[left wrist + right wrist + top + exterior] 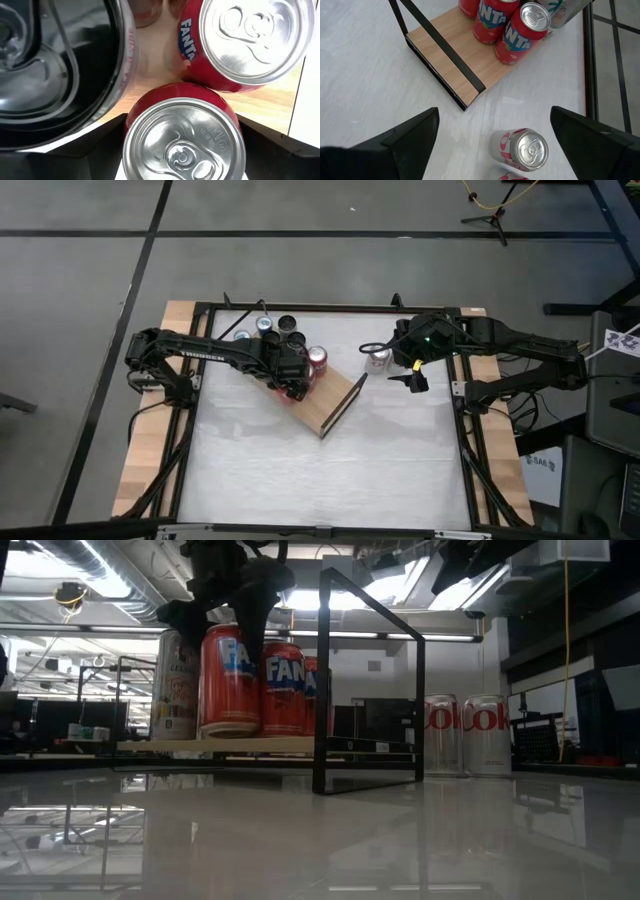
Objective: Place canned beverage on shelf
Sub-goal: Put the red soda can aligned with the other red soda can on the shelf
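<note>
Red Fanta can (pixel 182 137) clamped in left hand (pixel 293 385) on wooden shelf (pixel 335 402), right hand (pixel 412 376) spread apart above table (pixel 330 470)

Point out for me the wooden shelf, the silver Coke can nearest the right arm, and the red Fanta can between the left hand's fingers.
shelf (pixel 452 47): right wrist view, bare wooden board.
silver Coke can (pixel 531 150): right wrist view, lid.
red Fanta can (pixel 184 145): left wrist view, lid.

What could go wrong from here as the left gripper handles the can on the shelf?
The left gripper brackets a red Fanta can packed tight against other cans on the shelf; pulling away carelessly could tip it or its neighbours. The right gripper, open above a silver Coke can, might knock it over when descending.
</note>
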